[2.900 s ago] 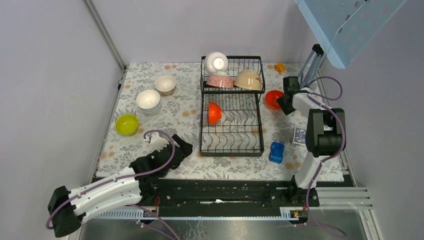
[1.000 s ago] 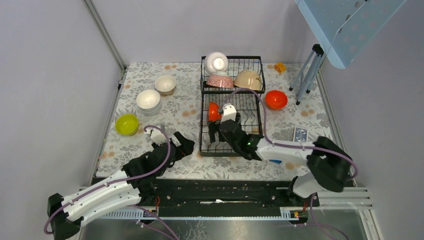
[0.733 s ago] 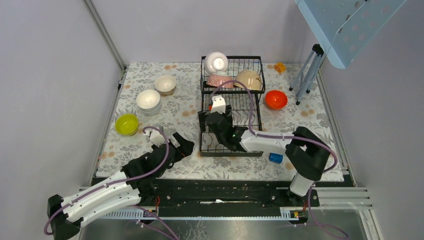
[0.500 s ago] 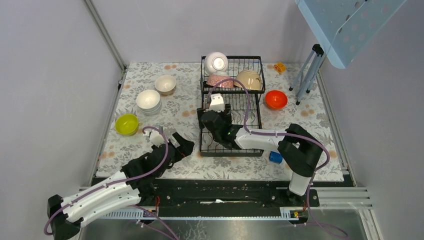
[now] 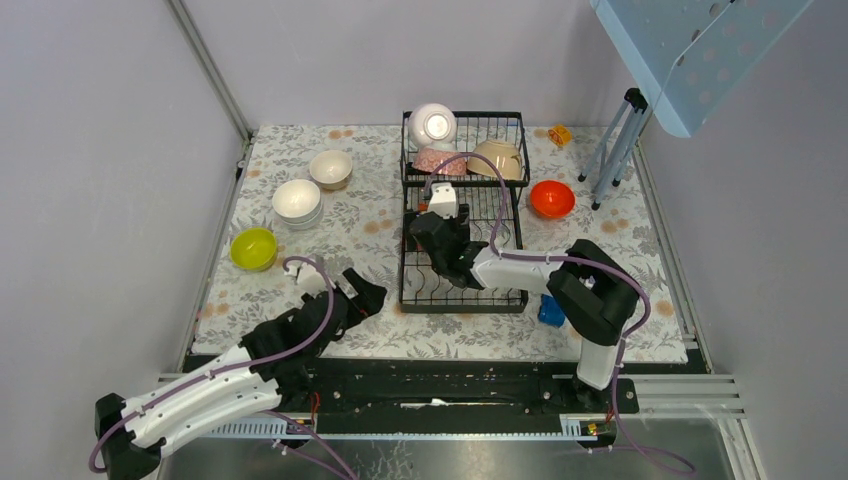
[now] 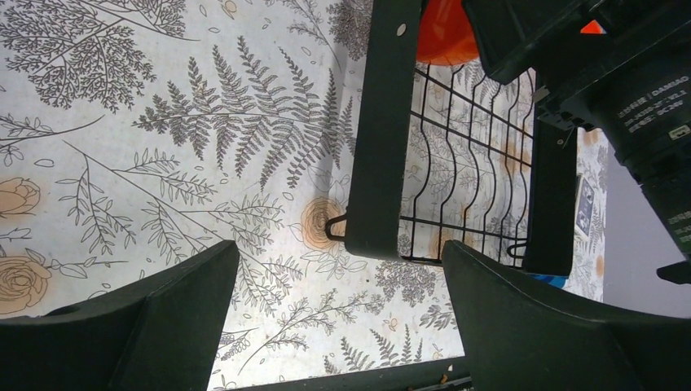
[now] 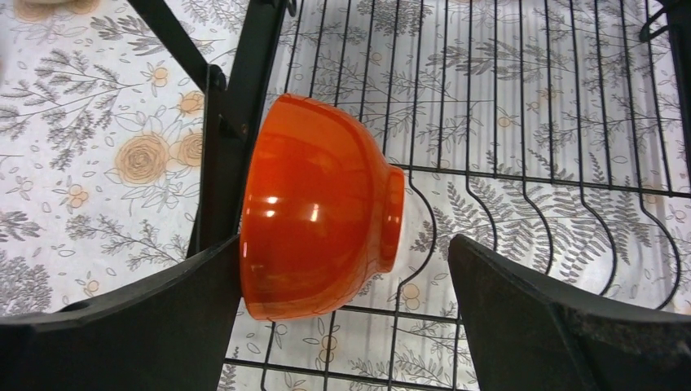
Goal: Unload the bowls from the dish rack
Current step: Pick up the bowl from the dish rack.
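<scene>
- The right claw point(image 7: 342, 244) is spread wide, grasping nothing. Its two fingers bracket the orange-red bowl point(image 7: 318, 208): one sits at the bowl's rim side and the other is clear of its foot.
- That bowl stands on its side at the left edge of the dish rack point(image 5: 500, 240), in the lower tray and against the frame bar.
- A few seconds ago this arm was far to the right, beside the other orange bowl point(image 5: 551, 198), which now sits alone on the worktop point(image 5: 350, 230). It has since swung across and now hovers over the tray, so I judge one unload is finished and the next pick is about to close.
- The left claw point(image 6: 338, 261) is also released and has barely shifted, hovering over the worktop near the rack's near-left corner.
- The white point(image 5: 432, 125), pink-patterned point(image 5: 440, 160) and beige point(image 5: 497, 160) bowls remain in the upper basket.
</scene>
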Tool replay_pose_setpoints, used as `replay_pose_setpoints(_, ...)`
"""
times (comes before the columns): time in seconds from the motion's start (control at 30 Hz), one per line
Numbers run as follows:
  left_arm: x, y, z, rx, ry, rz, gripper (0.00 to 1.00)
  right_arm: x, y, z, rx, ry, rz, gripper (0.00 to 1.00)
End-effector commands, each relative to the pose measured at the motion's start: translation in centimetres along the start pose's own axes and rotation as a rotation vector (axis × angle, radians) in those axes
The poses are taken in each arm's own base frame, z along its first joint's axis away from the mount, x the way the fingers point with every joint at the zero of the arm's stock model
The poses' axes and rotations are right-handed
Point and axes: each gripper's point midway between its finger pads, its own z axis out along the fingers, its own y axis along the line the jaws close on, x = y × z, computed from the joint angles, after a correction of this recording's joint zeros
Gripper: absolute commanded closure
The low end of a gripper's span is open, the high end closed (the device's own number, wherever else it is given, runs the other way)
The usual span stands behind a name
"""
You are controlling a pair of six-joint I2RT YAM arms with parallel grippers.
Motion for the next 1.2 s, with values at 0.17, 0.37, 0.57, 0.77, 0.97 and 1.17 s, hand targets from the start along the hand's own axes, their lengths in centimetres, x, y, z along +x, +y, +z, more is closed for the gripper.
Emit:
replay_pose_setpoints(0.17, 0.4, -0.4, 0.3, 0.011, 0.015, -0.013, 0.01, -0.9, 1.4, 1.6, -0.062, -0.015, 0.048, 0.00)
replay_pose_setpoints(0.37, 0.5, -0.3, 0.4, 0.008, 0.018, -0.014, 0.01, -0.7, 1.3, 2.2, -0.068, -0.003, 0.061, 0.05)
replay_pose_setpoints(0.57, 0.8, -0.2, 0.6, 0.008, 0.024, -0.018, 0.01, -0.6, 1.6, 2.3, -0.092, -0.014, 0.059, 0.14)
replay_pose_setpoints(0.77, 0.9, -0.1, 0.6, 0.006, 0.027, -0.017, 0.01, -0.2, 1.5, 2.4, -0.096, -0.021, 0.051, 0.23)
replay_pose_setpoints(0.97, 1.0, 0.0, 0.6, 0.005, 0.029, -0.017, 0.01, -0.1, 1.4, 2.4, -0.100, -0.031, 0.042, 0.33)
replay_pose_setpoints(1.17, 0.9, -0.2, 0.7, 0.010, 0.024, -0.013, 0.01, -0.1, 1.0, 2.1, -0.103, -0.043, 0.023, 0.47)
